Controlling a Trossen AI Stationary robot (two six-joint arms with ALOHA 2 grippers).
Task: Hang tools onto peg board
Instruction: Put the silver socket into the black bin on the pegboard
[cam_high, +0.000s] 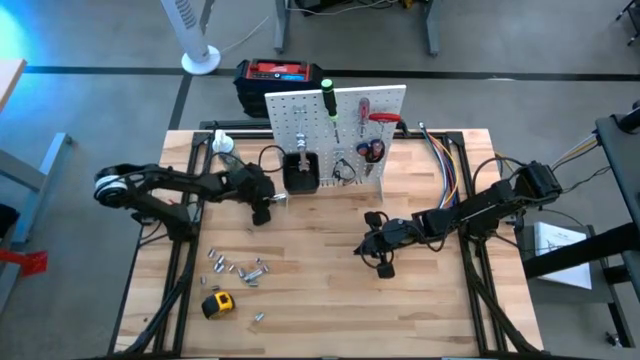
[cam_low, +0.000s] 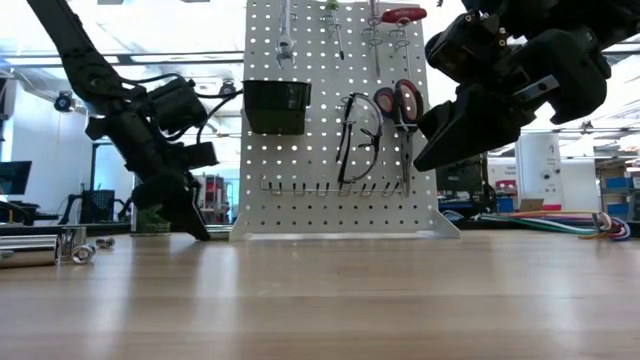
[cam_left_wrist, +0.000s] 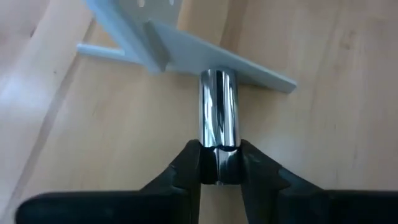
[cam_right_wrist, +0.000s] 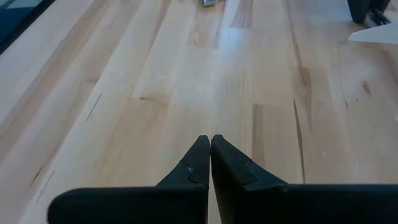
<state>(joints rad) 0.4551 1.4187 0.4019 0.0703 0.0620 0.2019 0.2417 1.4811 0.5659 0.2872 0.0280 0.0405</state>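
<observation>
Chrome catches the eye first: your left hand (cam_left_wrist: 219, 168) has its two dark fingers pinched on one end of a small shiny metal cylinder (cam_left_wrist: 218, 115), probably a socket. In the high view this hand sits left of centre, low on the wooden counter (cam_high: 320, 290), just beside the peg board's foot. The cylinder looks hard, smooth and slippery, and fairly weighty for its size, so judge it likely to roll or squirt out of a light pinch. Only its end is gripped; a hold nearer the middle, squarely across the round sides, would probably be steadier.

The peg board (cam_high: 300, 125) stands upright at the upper centre of the high view. Already on it are a green-handled screwdriver (cam_high: 328, 103), a red-handled tool (cam_high: 385, 118), scissors-like pliers (cam_low: 398, 105), black-framed glasses (cam_low: 358, 140) and a black bin (cam_low: 275, 105).

More loose metal pieces (cam_high: 238, 268) lie at the lower left of the high view, with a yellow tape measure (cam_high: 218, 303) just below them.

Your right hand (cam_right_wrist: 210, 162) hovers over bare wood right of centre, fingers pressed together, carrying nothing.
</observation>
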